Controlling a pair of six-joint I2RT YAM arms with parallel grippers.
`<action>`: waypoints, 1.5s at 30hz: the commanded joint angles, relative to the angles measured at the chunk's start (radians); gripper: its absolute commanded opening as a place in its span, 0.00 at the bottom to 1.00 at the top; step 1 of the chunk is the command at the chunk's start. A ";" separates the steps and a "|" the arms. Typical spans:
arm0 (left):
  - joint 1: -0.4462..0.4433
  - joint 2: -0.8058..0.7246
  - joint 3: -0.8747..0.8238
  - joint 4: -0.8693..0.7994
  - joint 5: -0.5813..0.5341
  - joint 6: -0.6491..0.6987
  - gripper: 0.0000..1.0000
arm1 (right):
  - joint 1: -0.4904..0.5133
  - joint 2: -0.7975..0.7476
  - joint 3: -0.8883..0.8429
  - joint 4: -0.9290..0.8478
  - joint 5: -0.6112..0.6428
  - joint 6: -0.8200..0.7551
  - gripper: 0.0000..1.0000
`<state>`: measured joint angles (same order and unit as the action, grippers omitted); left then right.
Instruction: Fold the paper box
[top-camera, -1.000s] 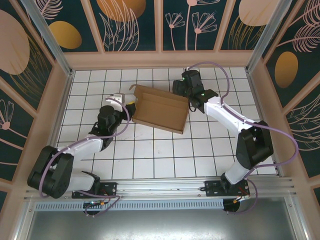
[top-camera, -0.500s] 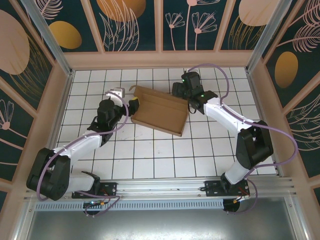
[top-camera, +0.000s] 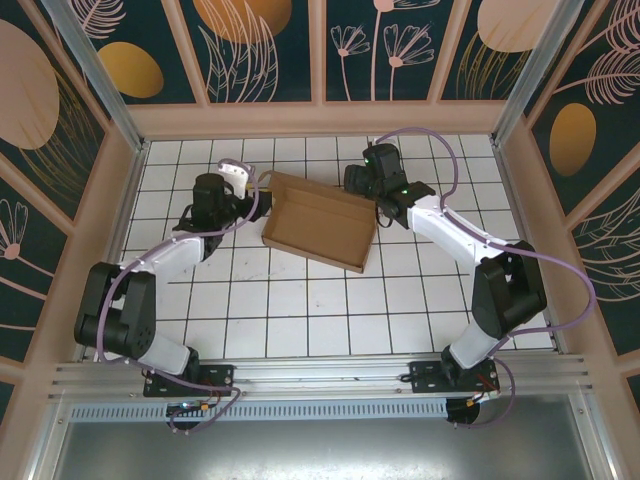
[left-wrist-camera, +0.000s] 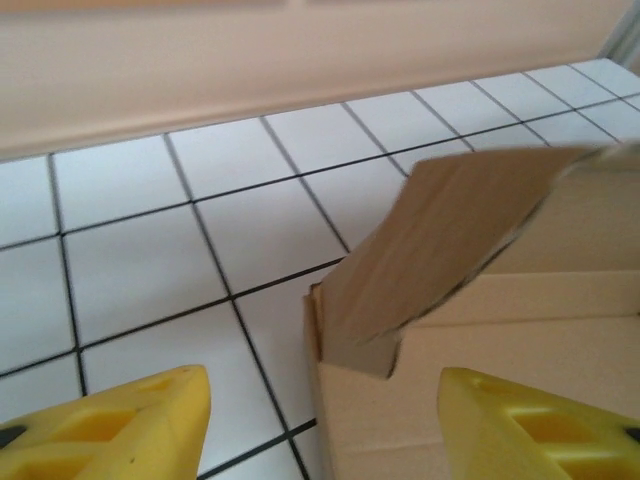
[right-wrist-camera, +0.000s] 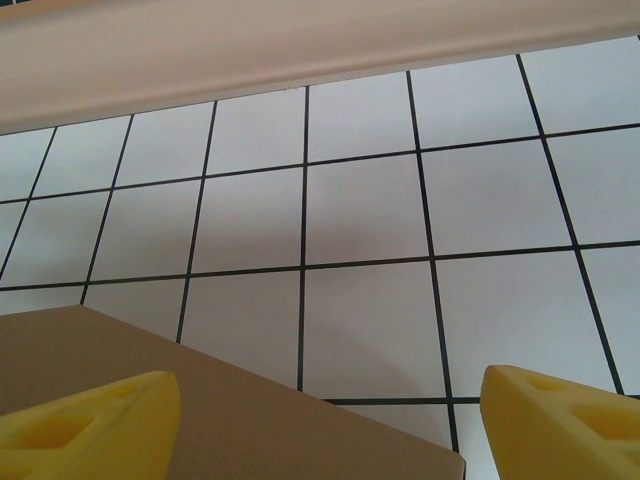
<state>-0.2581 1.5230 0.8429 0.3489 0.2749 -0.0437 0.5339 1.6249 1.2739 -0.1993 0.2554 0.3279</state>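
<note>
1. The paper box (top-camera: 320, 222) lies on the white tiled table (top-camera: 300, 310) as a shallow open tray of brown cardboard with low walls raised along its edges. It sits askew to the tile lines.
2. The beige back wall (top-camera: 320, 118) runs near the box's far side, and the bases of both arms stand well off from its near side.
3. At the box's far left corner a loose flap (left-wrist-camera: 440, 240) sticks up, tilted and only partly folded, with a ragged lower edge.
4. The left gripper (left-wrist-camera: 330, 430) is at that same far left corner, its arm (top-camera: 165, 258) reaching in from the box's left.
5. Its yellow fingers (left-wrist-camera: 120, 425) are spread apart with the corner of the box standing between them. The left finger is clear of the cardboard, over bare tile, so nothing is clamped.
6. The right gripper (right-wrist-camera: 325, 430) is at the box's far right corner, its arm (top-camera: 450, 228) coming in from the box's right.
7. Its yellow fingers (right-wrist-camera: 560, 420) are spread wide with a flat cardboard edge of the box low between them. They are not closed on it.
</note>
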 joint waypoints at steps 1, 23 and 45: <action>-0.003 0.031 0.046 -0.045 0.093 0.063 0.52 | 0.008 0.005 -0.006 0.006 -0.011 -0.004 0.78; -0.001 0.111 0.111 -0.015 0.094 0.056 0.02 | 0.008 0.011 -0.005 0.009 -0.008 -0.003 0.79; -0.003 0.100 0.057 0.032 0.027 0.076 0.00 | -0.032 -0.122 -0.022 0.086 -0.188 0.052 0.87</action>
<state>-0.2607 1.6279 0.9199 0.3561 0.3134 0.0109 0.5163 1.5692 1.2667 -0.1581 0.0990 0.3580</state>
